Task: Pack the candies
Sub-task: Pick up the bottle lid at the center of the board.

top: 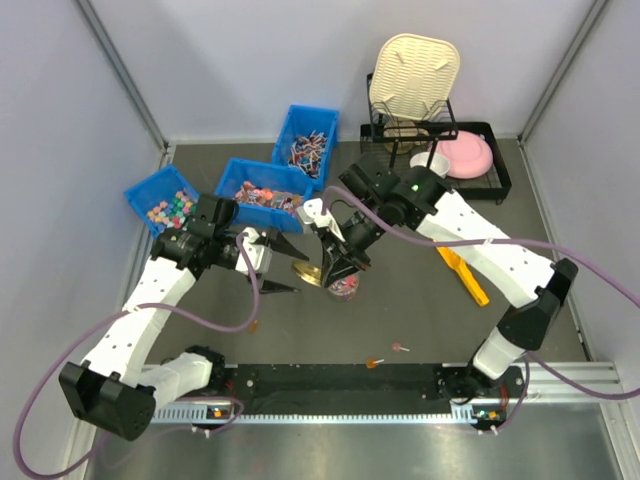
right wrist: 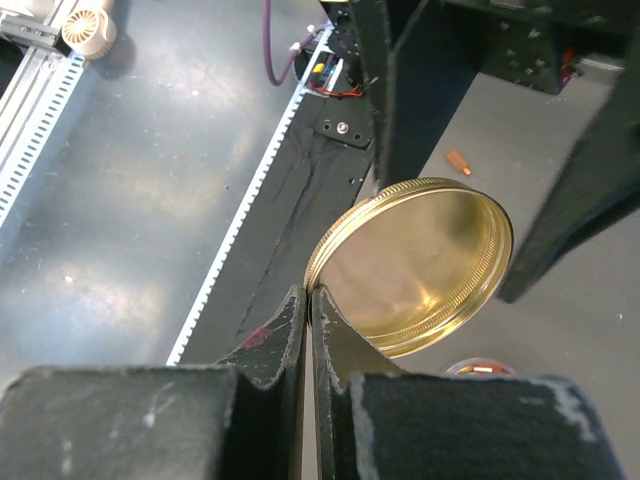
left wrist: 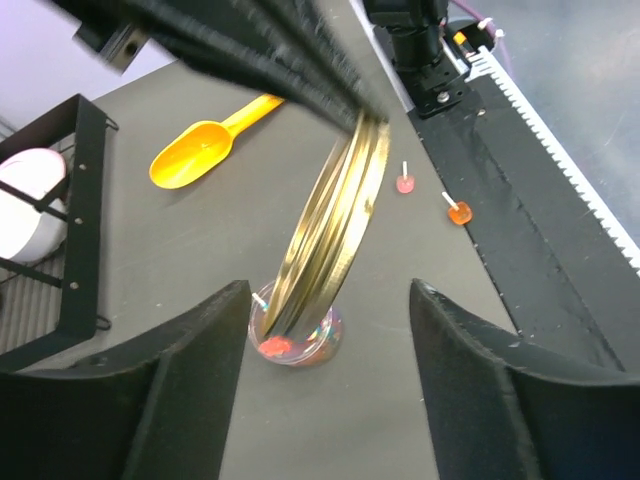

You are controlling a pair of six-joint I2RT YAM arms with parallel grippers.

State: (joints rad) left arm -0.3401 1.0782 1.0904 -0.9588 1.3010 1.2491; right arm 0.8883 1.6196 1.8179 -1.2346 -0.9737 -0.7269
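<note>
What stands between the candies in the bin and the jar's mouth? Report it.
The gold lid: the right gripper pinches its rim and holds it tilted on edge in the air to the left of the jar.

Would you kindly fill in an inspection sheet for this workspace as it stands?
Surface: dark table, a few loose sweets.
Job's things: candies in the middle blue bin; some in the small jar; gold lid held tilted to the left of it.
Clutter: yellow scoop; pastel-cube bin; stick-sweet bin.
Grippers: right gripper shut on the lid's rim; left gripper open, astride the lid.
Cables: purple cables loop off both arms.
Surroundings: black rack, pink plate, cream tray; grey walls.
</note>
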